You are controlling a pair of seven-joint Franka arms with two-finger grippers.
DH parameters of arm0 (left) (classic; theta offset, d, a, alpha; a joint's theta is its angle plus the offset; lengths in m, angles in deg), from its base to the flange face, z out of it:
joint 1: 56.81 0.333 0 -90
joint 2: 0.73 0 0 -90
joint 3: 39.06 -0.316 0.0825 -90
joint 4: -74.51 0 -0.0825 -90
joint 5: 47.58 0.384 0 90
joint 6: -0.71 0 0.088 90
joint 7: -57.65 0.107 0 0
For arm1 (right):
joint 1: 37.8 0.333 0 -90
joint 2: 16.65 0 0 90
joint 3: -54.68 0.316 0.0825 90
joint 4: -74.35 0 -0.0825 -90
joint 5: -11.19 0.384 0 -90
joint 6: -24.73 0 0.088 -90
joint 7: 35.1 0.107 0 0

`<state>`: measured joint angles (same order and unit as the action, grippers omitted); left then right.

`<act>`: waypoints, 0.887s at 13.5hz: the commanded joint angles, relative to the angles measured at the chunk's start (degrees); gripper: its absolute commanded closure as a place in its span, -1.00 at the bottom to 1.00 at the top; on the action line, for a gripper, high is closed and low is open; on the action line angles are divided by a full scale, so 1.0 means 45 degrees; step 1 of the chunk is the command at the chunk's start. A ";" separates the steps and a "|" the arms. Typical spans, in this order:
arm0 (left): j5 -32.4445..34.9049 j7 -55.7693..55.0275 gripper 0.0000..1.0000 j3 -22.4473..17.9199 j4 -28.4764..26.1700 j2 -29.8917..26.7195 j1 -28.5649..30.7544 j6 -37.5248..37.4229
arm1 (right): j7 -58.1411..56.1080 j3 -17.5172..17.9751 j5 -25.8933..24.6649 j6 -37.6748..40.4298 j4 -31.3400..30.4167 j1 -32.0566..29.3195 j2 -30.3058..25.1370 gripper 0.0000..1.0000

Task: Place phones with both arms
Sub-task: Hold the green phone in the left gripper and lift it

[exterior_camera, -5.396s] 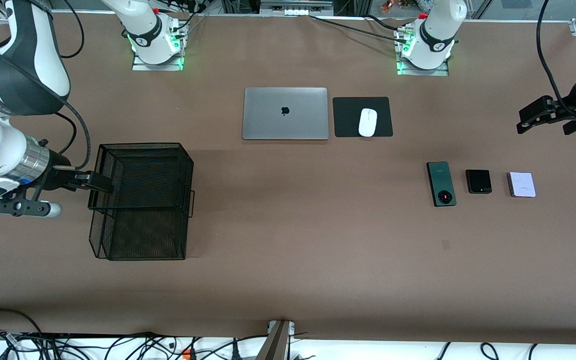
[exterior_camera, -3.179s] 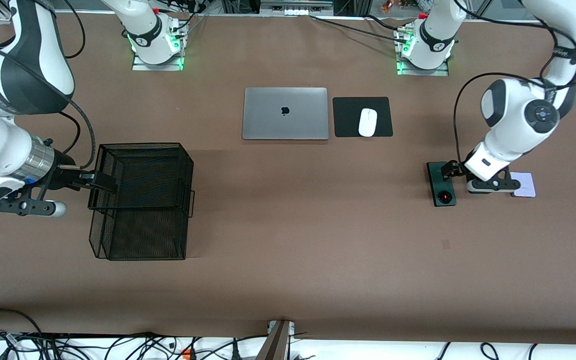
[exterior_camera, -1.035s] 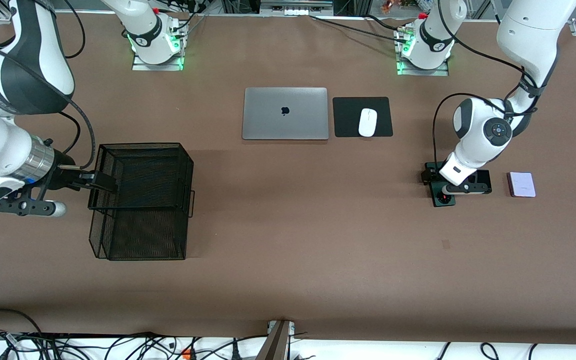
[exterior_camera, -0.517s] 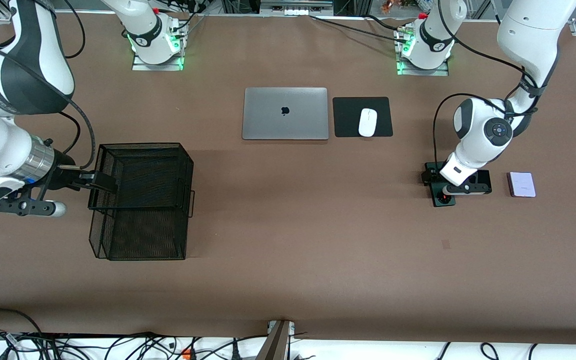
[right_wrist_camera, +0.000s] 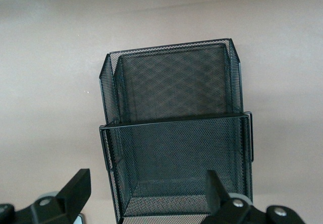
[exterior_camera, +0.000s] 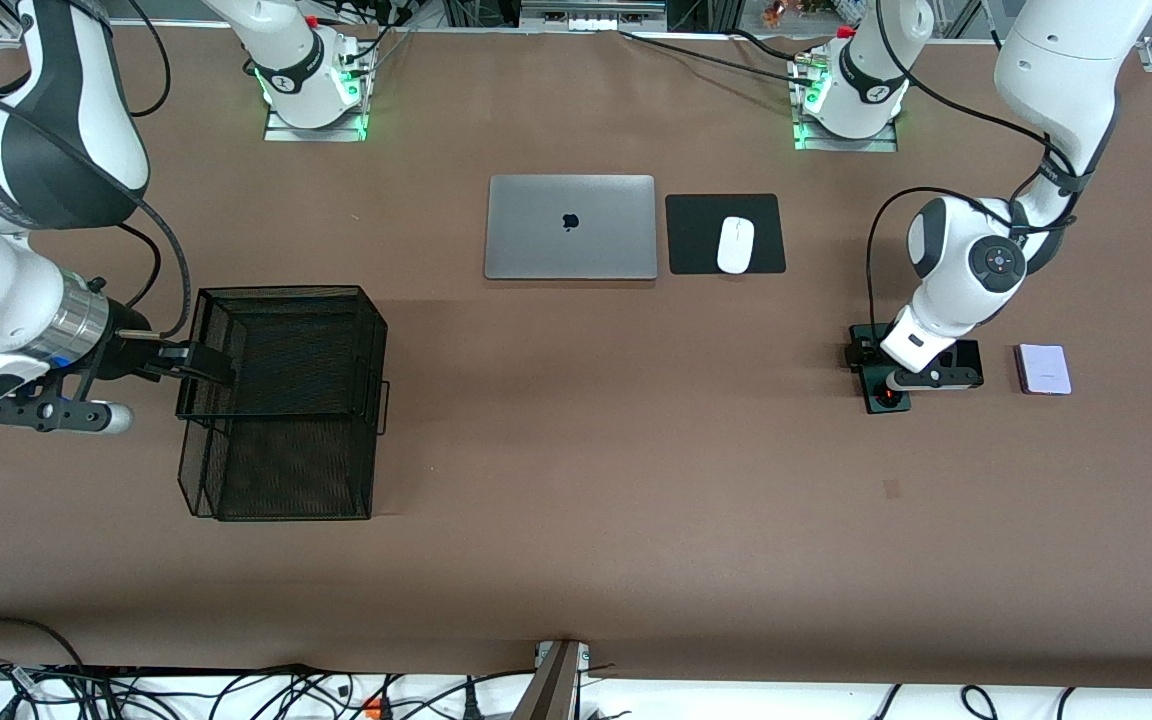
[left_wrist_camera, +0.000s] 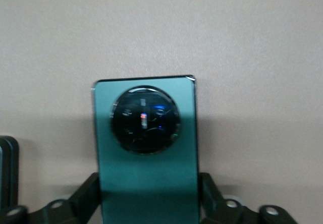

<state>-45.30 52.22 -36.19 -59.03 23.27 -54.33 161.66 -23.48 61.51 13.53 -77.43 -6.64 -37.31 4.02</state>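
While the left claw [left_wrist_camera: 149,204] clamps the green phone [left_wrist_camera: 146,148], the right claw [right_wrist_camera: 146,193] gapes beside the mesh basket [right_wrist_camera: 174,133]

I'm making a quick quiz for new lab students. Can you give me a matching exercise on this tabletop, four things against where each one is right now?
Things:
1. dark-green phone
2. pale-lilac phone
3. white mouse
4. right pincer

Places:
A. on the black pad beside the laptop
B. at the rim of the black mesh basket, open
C. between the left pincer's closed fingers
D. lying free, nearest the left arm's end of the table

Pairs: 1-C, 2-D, 3-A, 4-B
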 commanded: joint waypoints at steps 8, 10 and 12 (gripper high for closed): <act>0.0255 -0.0082 0.82 0.0065 0.3338 -0.0003 -0.0160 -0.4642 | 0.0231 0.0064 0.0006 -0.0071 -0.0283 -0.0051 -0.0237 -1.00; 0.0139 -0.0159 0.92 0.0452 0.4590 0.0113 -0.0278 -0.5801 | 0.0212 0.0064 0.0026 -0.0071 -0.0283 -0.0051 -0.0237 -1.00; 0.0119 -0.1033 0.95 0.0845 0.5316 0.0211 -0.0821 -0.6389 | 0.0231 0.0064 0.0026 -0.0071 -0.0283 -0.0051 -0.0237 -1.00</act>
<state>-45.31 51.01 -33.25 -38.62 23.61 -55.19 135.95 -23.46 61.51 13.54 -77.42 -6.67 -37.31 4.02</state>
